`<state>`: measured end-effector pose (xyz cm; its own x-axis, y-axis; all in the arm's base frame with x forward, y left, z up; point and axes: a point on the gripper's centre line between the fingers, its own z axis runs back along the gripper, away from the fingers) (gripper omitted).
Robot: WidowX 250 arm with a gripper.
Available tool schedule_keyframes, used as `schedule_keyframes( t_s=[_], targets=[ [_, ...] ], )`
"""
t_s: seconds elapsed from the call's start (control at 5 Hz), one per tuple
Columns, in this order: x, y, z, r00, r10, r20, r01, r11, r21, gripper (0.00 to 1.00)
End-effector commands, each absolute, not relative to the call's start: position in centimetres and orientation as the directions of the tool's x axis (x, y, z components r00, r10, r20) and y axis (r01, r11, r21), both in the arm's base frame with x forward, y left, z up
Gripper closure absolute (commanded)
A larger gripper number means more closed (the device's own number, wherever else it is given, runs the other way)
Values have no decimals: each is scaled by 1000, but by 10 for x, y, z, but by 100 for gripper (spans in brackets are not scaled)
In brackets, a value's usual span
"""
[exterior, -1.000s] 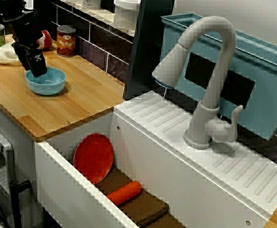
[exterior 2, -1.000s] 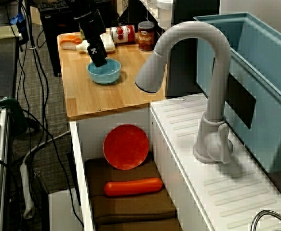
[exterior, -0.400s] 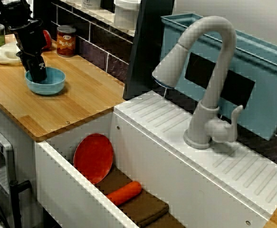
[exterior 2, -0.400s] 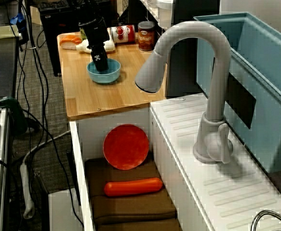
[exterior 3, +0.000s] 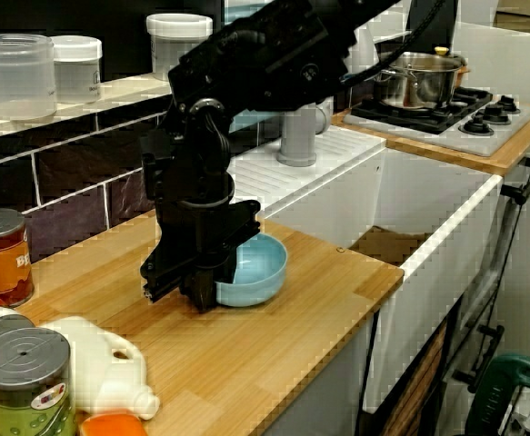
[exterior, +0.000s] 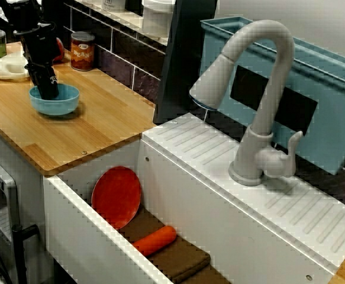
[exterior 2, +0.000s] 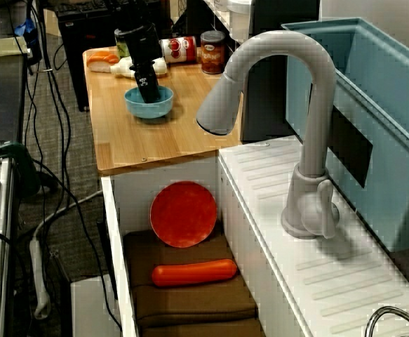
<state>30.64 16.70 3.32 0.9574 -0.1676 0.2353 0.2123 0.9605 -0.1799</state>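
Seen from the side, the black fingers (exterior 3: 185,283) are clenched on the left rim of the blue bowl (exterior 3: 257,266), which sits upright on the wooden bench (exterior 3: 283,341).

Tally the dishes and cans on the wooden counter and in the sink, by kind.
Bowls: 1, the blue bowl at the end effector.
Plates: 1, the red plate leaning in the sink.
Cans: 3, the upright can, the can on its side, the green can.
Total: 5.
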Motion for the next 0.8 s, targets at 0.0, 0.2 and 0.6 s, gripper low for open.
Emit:
schedule_keyframes(
  t_s=[0.0, 0.2, 0.6],
  targets=[
    [317, 149, 62, 934, -266, 238, 314, 930, -192, 100],
    [319, 138, 64, 926, -260, 273, 310, 938, -158, 100],
    [313, 102, 63, 906, -261, 332, 317, 940, -125, 100]
  ],
)
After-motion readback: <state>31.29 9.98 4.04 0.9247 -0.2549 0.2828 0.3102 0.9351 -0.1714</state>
